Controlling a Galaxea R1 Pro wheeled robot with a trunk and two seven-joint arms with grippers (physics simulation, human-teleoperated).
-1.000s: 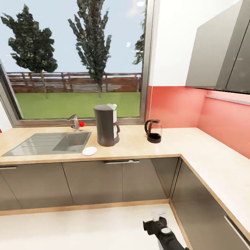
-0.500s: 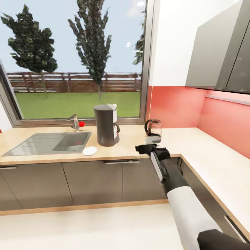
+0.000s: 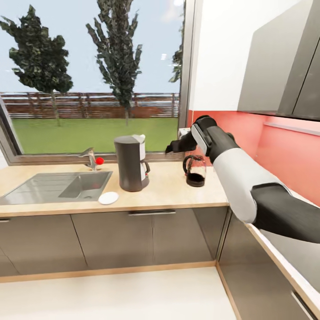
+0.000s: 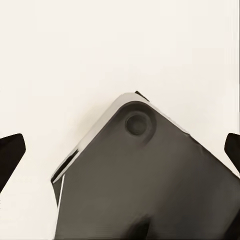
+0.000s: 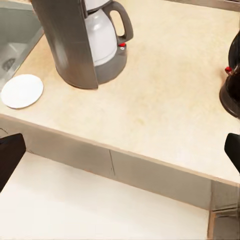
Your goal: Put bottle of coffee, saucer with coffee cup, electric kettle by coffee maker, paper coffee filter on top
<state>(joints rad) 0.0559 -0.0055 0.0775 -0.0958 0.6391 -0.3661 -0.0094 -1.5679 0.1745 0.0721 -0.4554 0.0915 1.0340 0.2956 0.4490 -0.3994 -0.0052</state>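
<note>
Wide bare stretch of bench (image 3: pixel 169 189) btwn coffee maker (image 3: pixel 130 163) and electric kettle (image 3: pixel 194 170); front edge free. Coffee maker dark grey w/ white carafe, upright beside sink (image 3: pixel 66 186). White saucer (image 3: pixel 108 198) flat by sink corner, just left-front of maker. Kettle dark, glassy, upright. Right gripper (image 3: pixel 174 146) raised above bench; jaws spread wide, holding nothing. Left gripper (image 4: pixel 120 150) jaws wide, empty.
</note>
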